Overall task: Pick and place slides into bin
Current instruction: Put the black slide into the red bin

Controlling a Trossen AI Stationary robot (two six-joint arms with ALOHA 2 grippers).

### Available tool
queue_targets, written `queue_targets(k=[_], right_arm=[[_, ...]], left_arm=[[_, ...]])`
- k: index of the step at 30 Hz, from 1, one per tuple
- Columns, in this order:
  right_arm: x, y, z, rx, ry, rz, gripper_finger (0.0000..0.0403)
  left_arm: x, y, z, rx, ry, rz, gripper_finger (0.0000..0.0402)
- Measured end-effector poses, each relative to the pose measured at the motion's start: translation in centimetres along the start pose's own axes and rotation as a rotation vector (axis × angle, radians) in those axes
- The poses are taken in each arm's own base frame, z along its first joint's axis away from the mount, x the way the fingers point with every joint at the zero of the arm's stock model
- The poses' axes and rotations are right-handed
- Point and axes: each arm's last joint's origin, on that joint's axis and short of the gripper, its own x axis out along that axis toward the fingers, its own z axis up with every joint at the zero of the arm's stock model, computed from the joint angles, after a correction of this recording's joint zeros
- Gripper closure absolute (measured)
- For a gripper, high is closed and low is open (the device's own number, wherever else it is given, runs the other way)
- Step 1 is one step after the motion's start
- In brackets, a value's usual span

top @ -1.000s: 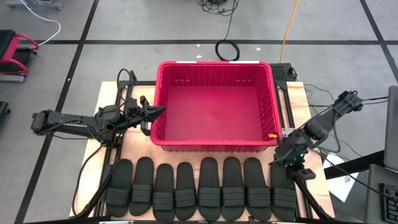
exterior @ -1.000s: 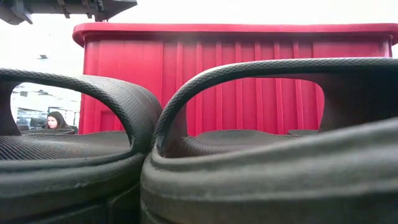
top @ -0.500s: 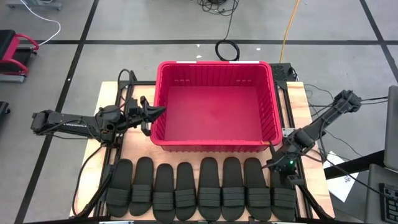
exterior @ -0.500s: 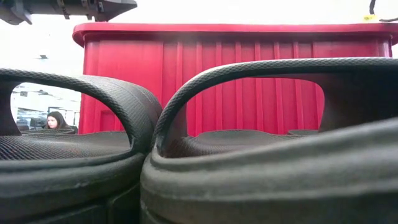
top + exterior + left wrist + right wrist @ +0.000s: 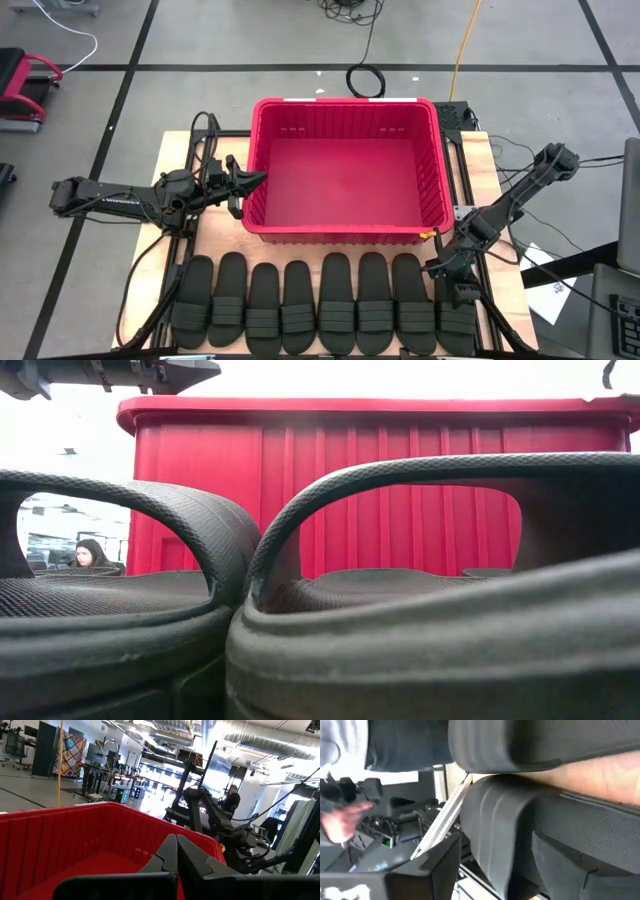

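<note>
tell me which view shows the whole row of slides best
The high view: the slides lie in one full row on the table in front of the bin. The low view shows only two straps up close, the right wrist view only parts of two, the left wrist view none.

A large rectangular bright-red plastic bin (image 5: pixel 345 170) with slotted walls occupies the far half of the light wooden tabletop (image 5: pixel 175 250). Eight matching black rubber slide sandals (image 5: pixel 320 303) lie side by side along the near edge. The left gripper (image 5: pixel 250 181), fingers together, sits at the bin's left wall. The right gripper (image 5: pixel 452 283) hangs over the rightmost sandal (image 5: pixel 457 318) near the right edge.
</note>
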Motion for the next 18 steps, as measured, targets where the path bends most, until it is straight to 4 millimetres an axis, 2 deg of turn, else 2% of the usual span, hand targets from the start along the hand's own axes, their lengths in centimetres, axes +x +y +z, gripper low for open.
queue_targets(k=[8, 18], right_arm=[[1.3, -0.9, -0.8, -0.005, 0.014, 0.068, 0.0176], [2.6, -0.9, -2.0, -0.095, -0.008, -0.033, 0.0196]], left_arm=[[0.0, 0.0, 0.0, 0.0, 0.0, 0.0, 0.0401], [0.0, 0.0, 0.0, 0.002, 0.0, 0.0, 0.0401]])
